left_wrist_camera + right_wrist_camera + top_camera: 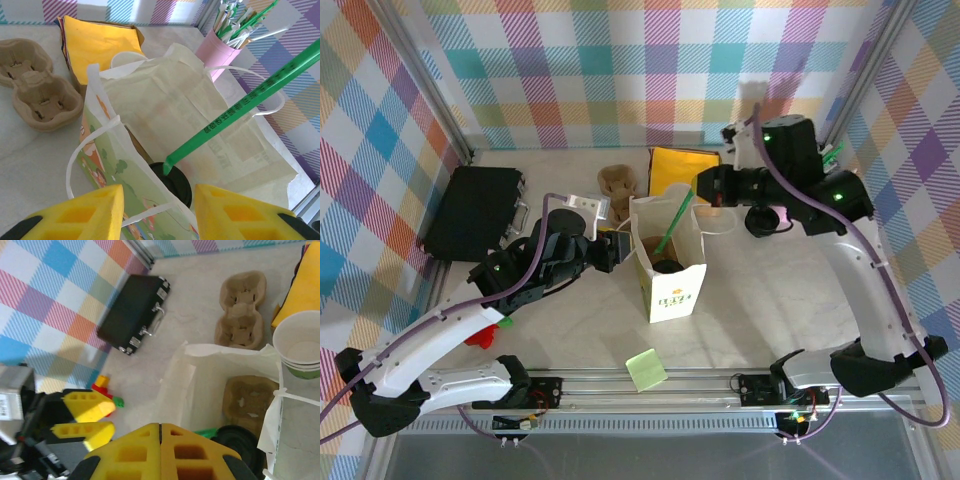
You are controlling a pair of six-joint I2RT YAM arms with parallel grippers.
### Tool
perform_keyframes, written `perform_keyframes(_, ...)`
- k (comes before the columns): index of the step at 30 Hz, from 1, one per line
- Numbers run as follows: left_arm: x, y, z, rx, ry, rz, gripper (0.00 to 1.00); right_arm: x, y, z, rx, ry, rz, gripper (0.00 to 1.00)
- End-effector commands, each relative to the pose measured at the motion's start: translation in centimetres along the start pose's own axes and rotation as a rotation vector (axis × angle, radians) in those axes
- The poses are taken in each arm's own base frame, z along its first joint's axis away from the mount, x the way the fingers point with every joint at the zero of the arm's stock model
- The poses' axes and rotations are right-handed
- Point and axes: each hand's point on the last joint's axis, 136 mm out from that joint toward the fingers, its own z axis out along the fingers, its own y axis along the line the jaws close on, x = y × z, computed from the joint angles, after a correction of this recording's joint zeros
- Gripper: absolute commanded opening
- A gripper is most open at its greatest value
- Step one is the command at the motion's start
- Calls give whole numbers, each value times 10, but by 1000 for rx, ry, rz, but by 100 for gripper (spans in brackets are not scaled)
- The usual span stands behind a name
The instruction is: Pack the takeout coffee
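On the near side of the tall white paper bag with printed pictures, a small green paper note flat on the pale table. Just left of the bag, the left gripper, yellow fingers apart, the bag's printed wall between them. Low inside the bag, the black round lid, the cut end of a long green straw at its edge, a brown pulp piece beside it. Just beyond the bag's far rim, the small paper cup, cream above and green-banded below, upright and open at the top. Over that rim, the right gripper, fingers closed on the upper end of the green straw. Farther behind the bag, a flat yellow paper packet and a brown pulp cup carrier; far left of it, a black hard case; far right, a pink cup of straws and stirrers.
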Motion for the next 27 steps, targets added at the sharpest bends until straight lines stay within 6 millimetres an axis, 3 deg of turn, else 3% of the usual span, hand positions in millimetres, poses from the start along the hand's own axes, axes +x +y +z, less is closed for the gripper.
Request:
perform_keyframes(1, -4, -1, 3, 12, -13, -22, 41, -6, -3, 11, 54, -45, -82, 0)
perform_keyframes(8, -2, -2, 6, 13, -4, -22, 41, 11, -10, 42, 80, 15, -117, 0)
perform_keyframes(14, 0, -2, 8, 16, 2, -22, 41, 28, -4, 66, 50, 72, -142, 0)
perform_keyframes(17, 1, -2, 9, 15, 5, -23, 41, 35, 5, 74, 32, 95, -161, 11)
perform_keyframes(19, 1, -1, 8, 13, 3, -24, 41, 35, 6, 75, 40, 92, -173, 24)
perform_keyframes(21, 2, 0, 7, 11, 3, -25, 41, 28, 4, 73, 70, 70, -189, 34)
perform_keyframes(27, 2, 1, 5, 2, 12, -20, 41, -24, -19, 52, 309, -56, -293, 42)
